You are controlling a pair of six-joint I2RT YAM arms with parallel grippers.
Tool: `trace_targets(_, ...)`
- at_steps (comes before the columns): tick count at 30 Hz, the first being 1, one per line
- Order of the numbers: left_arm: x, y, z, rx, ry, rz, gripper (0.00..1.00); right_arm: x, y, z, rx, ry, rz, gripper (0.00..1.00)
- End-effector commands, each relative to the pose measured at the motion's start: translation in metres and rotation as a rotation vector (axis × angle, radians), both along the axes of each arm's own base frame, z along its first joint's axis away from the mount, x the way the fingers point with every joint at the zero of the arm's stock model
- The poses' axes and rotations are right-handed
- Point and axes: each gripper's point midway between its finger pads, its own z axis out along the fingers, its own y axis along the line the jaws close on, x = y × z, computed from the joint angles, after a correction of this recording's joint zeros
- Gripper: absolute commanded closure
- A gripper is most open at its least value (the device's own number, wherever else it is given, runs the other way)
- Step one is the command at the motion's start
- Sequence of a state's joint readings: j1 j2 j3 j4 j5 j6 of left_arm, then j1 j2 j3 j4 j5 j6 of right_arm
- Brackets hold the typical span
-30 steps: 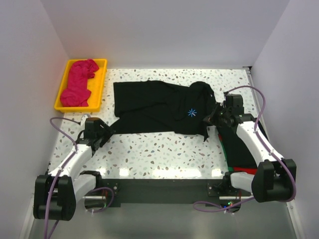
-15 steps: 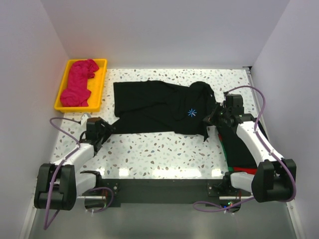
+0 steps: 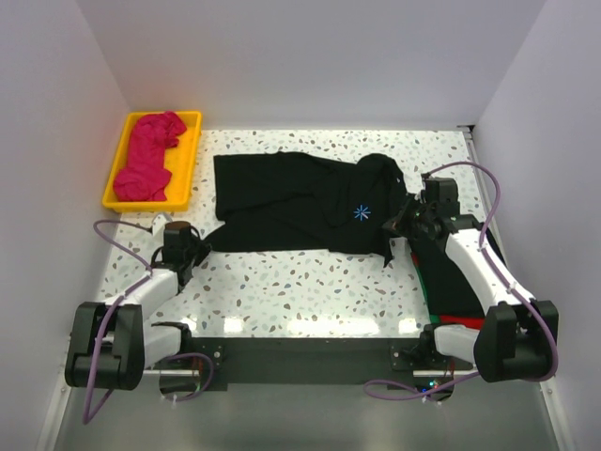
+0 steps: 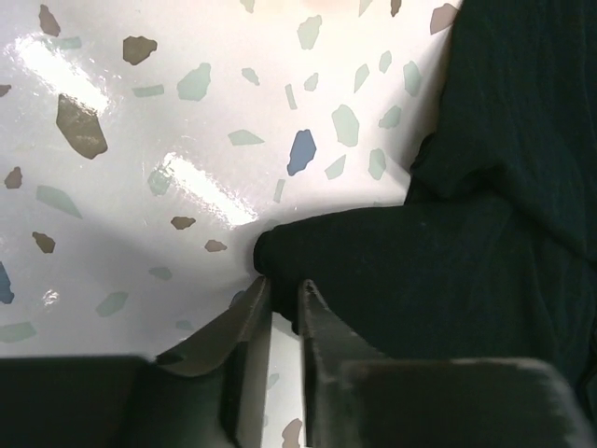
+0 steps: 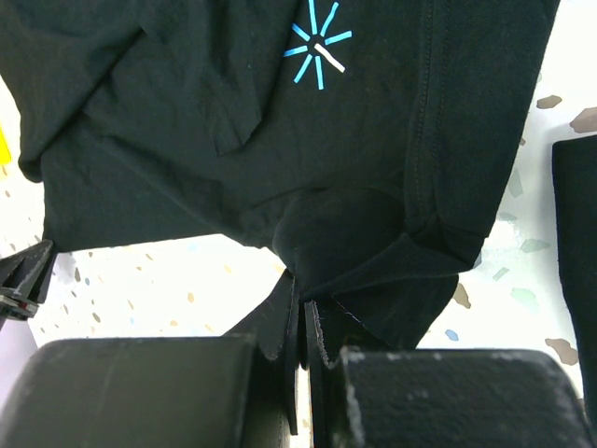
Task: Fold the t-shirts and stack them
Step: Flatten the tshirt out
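Left tool (image 4: 283, 285) is low on the desk (image 4: 140, 140), jaws at a slim gap right at the near-left corner of the large black t-shirt (image 4: 485, 261); I can't tell if any cloth is pinched. My right tool (image 5: 300, 297) is clamped on a fold at that shirt's right side, with the shirt spread across mid-desk. By my right arm lie folded black and red shirts (image 3: 451, 296), and the magenta t-shirt (image 3: 150, 155) sits crumpled in the yellow tray (image 3: 192, 155) far left.
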State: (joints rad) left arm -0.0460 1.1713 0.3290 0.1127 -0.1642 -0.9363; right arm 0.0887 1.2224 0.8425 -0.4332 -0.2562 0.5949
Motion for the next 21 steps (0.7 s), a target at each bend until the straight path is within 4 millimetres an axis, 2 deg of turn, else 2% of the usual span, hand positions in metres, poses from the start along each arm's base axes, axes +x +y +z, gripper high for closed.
trace_targets(1, 0.023, 0.008, 0.028, 0.038, -0.106, 0.015, 0.81, 0.003, 0.0, 0.015, 0.011, -0.048, -0.001, 1.0)
trace_targets(3, 0.025, 0.006, 0.033, 0.035, -0.121, 0.01, 0.86, 0.002, 0.0, 0.017, 0.008, -0.054, 0.0, 1.0)
trace_targets(6, 0.03, 0.002, 0.044, 0.018, -0.149, -0.008, 0.99, 0.003, -0.001, 0.022, 0.007, -0.058, -0.009, 1.0)
trace_targets(8, 0.031, 0.0, 0.048, 0.011, -0.149, -0.013, 1.0, 0.005, 0.0, 0.031, 0.01, -0.076, -0.009, 1.0)
trace_targets(11, 0.035, -0.001, 0.069, 0.006, -0.174, -0.015, 1.0, 0.008, -0.003, 0.047, 0.005, -0.104, -0.026, 1.0)
trace_targets(13, 0.038, 0.0, 0.094, 0.01, -0.207, -0.013, 1.0, 0.008, -0.005, 0.057, -0.002, -0.119, -0.033, 1.0)
trace_targets(14, 0.045, 0.0, 0.116, 0.009, -0.254, -0.014, 1.0, 0.011, -0.008, 0.068, -0.015, -0.143, -0.051, 1.0)
trace_targets(15, 0.039, 0.0, 0.121, 0.01, -0.239, -0.016, 1.0, 0.01, -0.01, 0.072, -0.021, -0.139, -0.06, 1.0)
trace_targets(16, 0.039, -0.001, 0.131, 0.009, -0.254, -0.019, 1.0, 0.012, -0.012, 0.085, -0.025, -0.165, -0.066, 1.0)
trace_targets(17, 0.043, -0.001, 0.154, 0.009, -0.296, -0.023, 1.0, 0.012, -0.013, 0.09, -0.024, -0.172, -0.075, 1.0)
trace_targets(19, 0.04, -0.001, 0.179, 0.018, -0.332, -0.032, 1.0, 0.011, -0.015, 0.108, -0.023, -0.199, -0.094, 1.0)
trace_targets(20, 0.042, 0.0, 0.206, 0.026, -0.381, -0.03, 1.0, 0.009, -0.016, 0.118, -0.018, -0.22, -0.1, 1.0)
trace_targets(21, 0.038, 0.002, 0.218, 0.039, -0.392, -0.029, 1.0, 0.008, -0.017, 0.124, -0.014, -0.226, -0.113, 1.0)
